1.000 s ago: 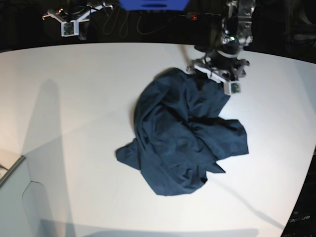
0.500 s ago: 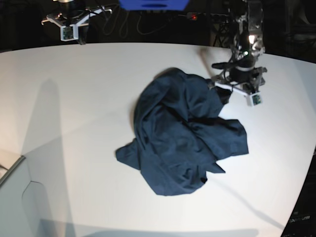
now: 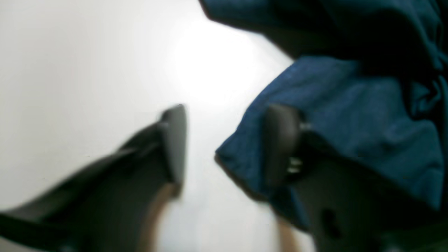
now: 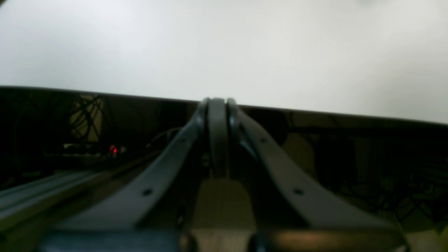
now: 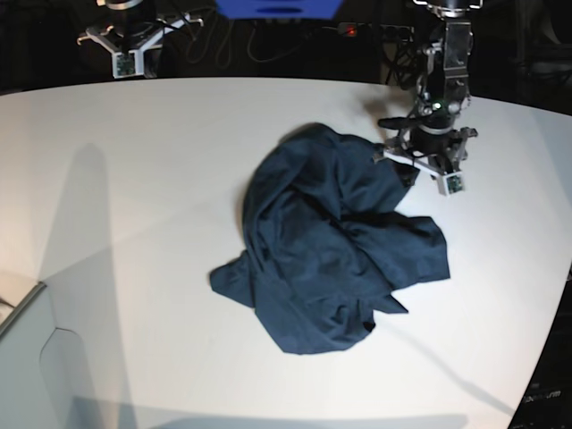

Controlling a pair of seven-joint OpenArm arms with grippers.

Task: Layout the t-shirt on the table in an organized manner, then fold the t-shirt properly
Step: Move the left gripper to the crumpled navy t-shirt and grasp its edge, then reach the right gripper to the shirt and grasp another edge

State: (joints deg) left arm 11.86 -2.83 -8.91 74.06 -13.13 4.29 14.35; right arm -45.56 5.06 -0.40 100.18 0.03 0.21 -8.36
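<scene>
The dark navy t-shirt (image 5: 331, 241) lies crumpled in a heap in the middle of the white table (image 5: 134, 179). My left gripper (image 5: 409, 172) hangs over the shirt's far right edge. In the left wrist view, the left gripper (image 3: 227, 115) has its jaws apart. A folded edge of the t-shirt (image 3: 350, 115) reaches into the gap and lies against the right finger (image 3: 280, 140), not pinched. My right gripper (image 5: 130, 45) stays beyond the table's far left edge. In the right wrist view, the right gripper (image 4: 217, 105) is shut on nothing, with the table (image 4: 224, 42) beyond it.
A pale grey box-like corner piece (image 5: 36, 357) sits at the near left. Dark equipment, cables and a blue object (image 5: 277, 7) lie behind the table's far edge. The table's curved edge runs down the right side (image 5: 554, 340).
My left gripper has moved right and a little nearer along the shirt's far edge, and its jaws have narrowed. The right arm shifted slightly at the far left. The shirt lies about as before.
</scene>
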